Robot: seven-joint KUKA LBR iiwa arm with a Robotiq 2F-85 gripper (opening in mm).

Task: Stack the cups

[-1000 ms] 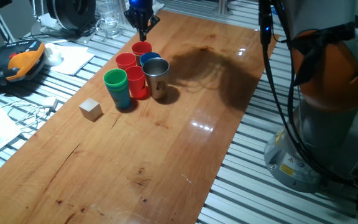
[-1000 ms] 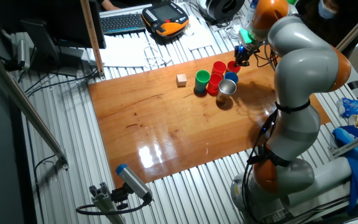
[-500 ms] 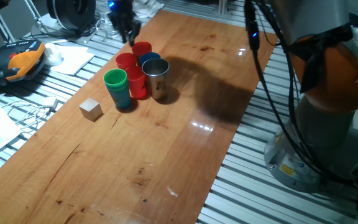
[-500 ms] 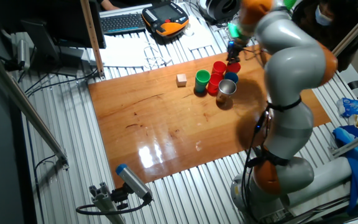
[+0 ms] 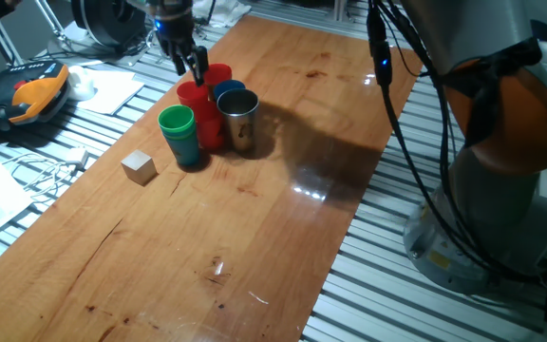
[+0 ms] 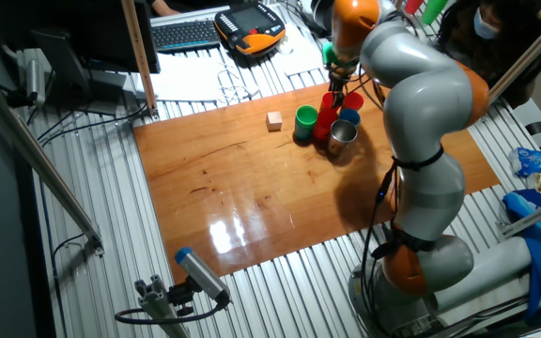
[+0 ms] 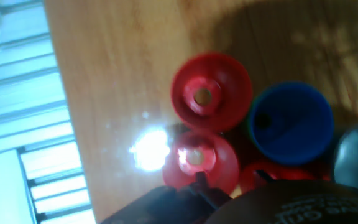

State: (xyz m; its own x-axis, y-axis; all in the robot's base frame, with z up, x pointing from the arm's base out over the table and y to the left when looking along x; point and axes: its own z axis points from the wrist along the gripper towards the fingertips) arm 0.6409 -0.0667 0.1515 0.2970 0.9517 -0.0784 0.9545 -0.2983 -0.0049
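A long wooden table (image 5: pixel 254 237) stands on a slatted metal bench, with cables, paper and an orange handheld pendant (image 5: pixel 31 93) on the left side in one fixed view. The cups sit in a tight cluster toward the far end of the board: a green cup (image 5: pixel 177 122) on top of a blue one at the near left, a steel cup (image 5: pixel 239 112) at the near right, a blue cup (image 5: pixel 228 91) behind it, and several red cups, one of them (image 5: pixel 194 93) right under the tool. A small wooden cube (image 5: pixel 139 167) lies apart, to the near left of the group.

The gripper (image 5: pixel 188 65) hangs just above the far-left red cups, pointing down. In the hand view two red cups (image 7: pixel 211 92) and the blue cup (image 7: pixel 291 122) show open mouths from above, so nothing seems held. The fingers stand fairly wide; they are dark and blurred in every view.

The step in hand looks like the approach to a first pick, with stacking barely begun beyond the green-on-blue pair. The next move likely calls for lining up over one red rim, then descending without nudging the touching neighbours.
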